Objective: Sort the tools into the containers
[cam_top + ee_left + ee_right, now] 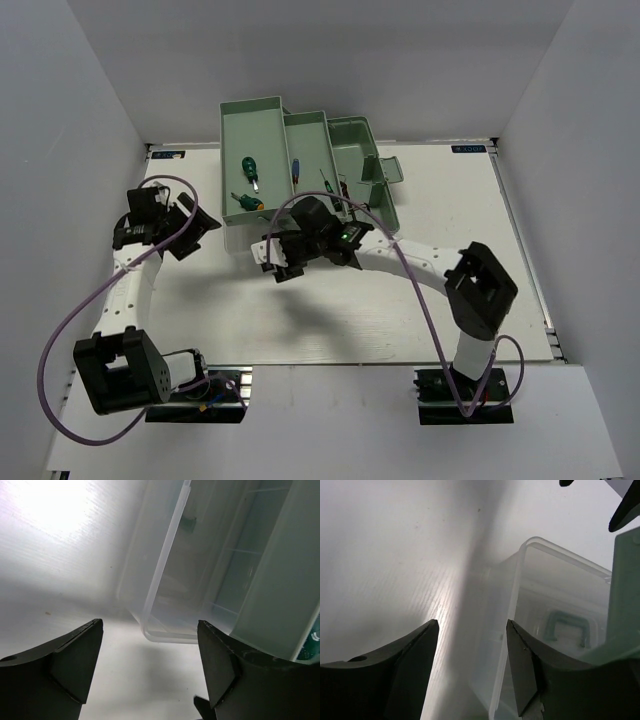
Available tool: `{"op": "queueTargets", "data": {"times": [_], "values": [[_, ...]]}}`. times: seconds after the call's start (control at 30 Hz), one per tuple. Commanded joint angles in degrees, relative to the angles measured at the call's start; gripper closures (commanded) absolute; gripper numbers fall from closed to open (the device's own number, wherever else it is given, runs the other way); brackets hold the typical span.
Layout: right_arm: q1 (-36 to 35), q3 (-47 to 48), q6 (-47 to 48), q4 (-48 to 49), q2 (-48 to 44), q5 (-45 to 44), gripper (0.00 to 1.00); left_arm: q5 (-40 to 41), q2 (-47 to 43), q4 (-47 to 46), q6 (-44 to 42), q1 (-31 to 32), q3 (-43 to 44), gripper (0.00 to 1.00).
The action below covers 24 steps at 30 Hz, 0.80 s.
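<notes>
Two grippers hang apart over a white table (300,320), the left with jaws spread wide and the right with jaws part open, nothing between them. Tools lie sorted in the pale mint trays of a fold-out toolbox (300,165) at the far middle of the table. Two green-handled screwdrivers rest in the left tray (232,120), one (247,166) near its centre, the other (244,201) toward its near end. A slim blue-handled screwdriver (296,170) lies in the middle tray (305,125). In the right tray (360,135) a thin tool (327,184) shows beside dark pieces too small to identify.

The left gripper (185,228) sits left of the toolbox, well apart from the tools; its wrist view shows the black fingers (75,660) framing a translucent lid (165,580) and a mint tray wall just beyond the fingertips. The right gripper (282,258) hovers just in front of the toolbox's near edge, its fingers (520,665) flanking the edge of the clear lid, through which a green handle (565,625) is visible.
</notes>
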<state>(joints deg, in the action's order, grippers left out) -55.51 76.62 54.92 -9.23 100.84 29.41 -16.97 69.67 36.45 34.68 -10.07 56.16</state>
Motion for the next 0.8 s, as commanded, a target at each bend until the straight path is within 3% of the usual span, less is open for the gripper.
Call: {"op": "queueTargets", "data": {"times": [0.0,0.27,0.37,0.4,0.57,0.77], "values": [[-1.88,4.59,1.60,5.81,2.16,-6.99,0.37,1.24,-2.43,1.96,0.39,-0.39,-1.05,0.14],[-4.35,9.07,3.70,5.90,10.78,-15.42,0.37,5.28,-3.58,3.54,0.39,-0.39,-2.11,0.14],[-4.96,11.09,4.50,3.36,14.38,-18.23,0.43,8.09,-3.58,5.82,2.58,-0.39,-0.97,0.13],[-5.22,11.97,4.50,3.09,15.52,-18.77,0.46,9.23,-3.58,6.61,3.37,-0.39,-0.97,0.13],[-4.96,12.85,3.71,0.89,16.24,-19.21,1.00,14.07,-2.79,7.42,6.54,-1.44,-1.75,0.13],[-4.61,15.48,-2.95,-0.52,9.83,-16.23,1.00,7.92,1.87,-1.10,7.95,-3.03,-8.96,0.13]]}}
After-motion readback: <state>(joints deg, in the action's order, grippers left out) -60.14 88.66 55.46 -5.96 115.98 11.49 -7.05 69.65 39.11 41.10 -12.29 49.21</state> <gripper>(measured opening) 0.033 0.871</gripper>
